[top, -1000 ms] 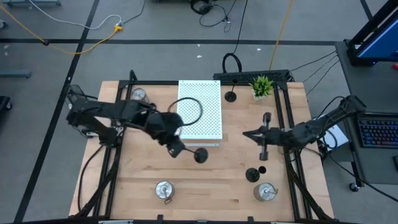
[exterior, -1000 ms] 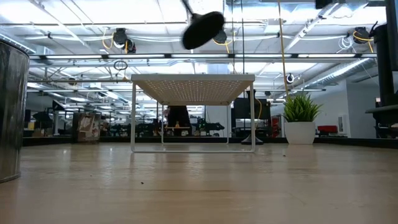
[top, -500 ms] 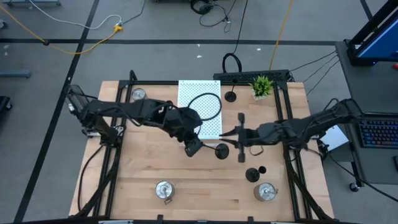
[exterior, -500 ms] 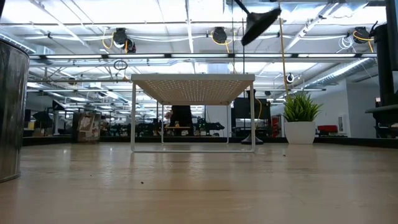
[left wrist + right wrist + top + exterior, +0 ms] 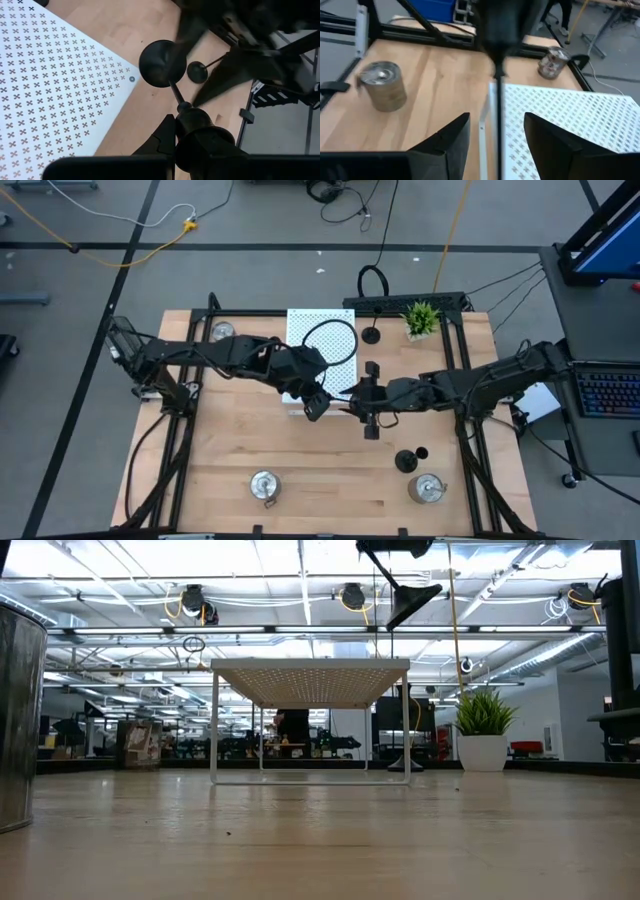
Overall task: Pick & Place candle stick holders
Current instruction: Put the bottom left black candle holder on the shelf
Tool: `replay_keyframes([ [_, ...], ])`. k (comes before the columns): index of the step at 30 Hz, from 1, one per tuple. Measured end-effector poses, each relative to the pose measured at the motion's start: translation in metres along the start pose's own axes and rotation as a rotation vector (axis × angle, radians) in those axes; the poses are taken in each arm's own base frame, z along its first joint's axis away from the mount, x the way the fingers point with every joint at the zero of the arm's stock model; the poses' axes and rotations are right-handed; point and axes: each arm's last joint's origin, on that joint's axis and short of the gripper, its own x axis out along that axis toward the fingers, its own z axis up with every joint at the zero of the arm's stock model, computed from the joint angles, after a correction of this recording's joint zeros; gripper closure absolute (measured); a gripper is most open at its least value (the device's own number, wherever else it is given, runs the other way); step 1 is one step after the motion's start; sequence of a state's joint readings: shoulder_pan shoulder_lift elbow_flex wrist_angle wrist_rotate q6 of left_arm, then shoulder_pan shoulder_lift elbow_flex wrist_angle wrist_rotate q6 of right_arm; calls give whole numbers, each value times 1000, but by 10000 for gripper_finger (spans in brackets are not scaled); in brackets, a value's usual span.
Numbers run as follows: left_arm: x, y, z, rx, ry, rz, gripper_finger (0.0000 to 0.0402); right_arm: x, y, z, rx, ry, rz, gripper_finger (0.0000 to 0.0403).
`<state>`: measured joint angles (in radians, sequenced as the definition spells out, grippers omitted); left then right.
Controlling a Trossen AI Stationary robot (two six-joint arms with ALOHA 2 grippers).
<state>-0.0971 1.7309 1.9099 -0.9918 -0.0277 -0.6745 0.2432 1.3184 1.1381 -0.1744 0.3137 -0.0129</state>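
At the centre of the high view the two arms meet above the worktop [image 5: 300,470], just off the lower right corner of the white perforated board [image 5: 322,340]. The left gripper [image 5: 314,406] is clenched on a black candle stick holder [image 5: 172,85] — in the left wrist view its cup sits between the fingers [image 5: 162,140] while the thin stem and round base point away toward the other arm. Held out sideways in the air like this, it looks offered for a hand-over, though that is only a judgement.

The right gripper [image 5: 366,402] sits just beside that base, its fingers [image 5: 445,137] part open with a thin stem between them; the dark shape blurred at the top centre of the right wrist view is probably the offered holder, so the spread would be readiness to take it.

Other things wait on the worktop:
- a silver canister [image 5: 264,484] at lower centre-left,
- another silver canister [image 5: 428,488] at lower right, with a black holder standing just above it,
- a third silver canister [image 5: 224,332] at the upper left corner,
- a black holder [image 5: 371,334] standing near the potted plant [image 5: 421,316] — well apart from the arms.
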Motion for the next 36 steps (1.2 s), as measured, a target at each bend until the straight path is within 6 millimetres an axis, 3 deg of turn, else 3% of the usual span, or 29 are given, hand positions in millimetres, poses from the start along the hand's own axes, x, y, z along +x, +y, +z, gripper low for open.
replay_keyframes([
  [14,0,2,2,-10,-9,0,386,16,-12,-1,26,-15,10,269],
  [24,5,4,3,-14,2,11,386,16,-12,3,19,-55,32,386],
  [32,5,5,4,-13,0,10,385,16,-12,3,11,-53,26,394],
  [36,5,5,4,1,3,8,332,16,-12,2,24,-47,24,394],
])
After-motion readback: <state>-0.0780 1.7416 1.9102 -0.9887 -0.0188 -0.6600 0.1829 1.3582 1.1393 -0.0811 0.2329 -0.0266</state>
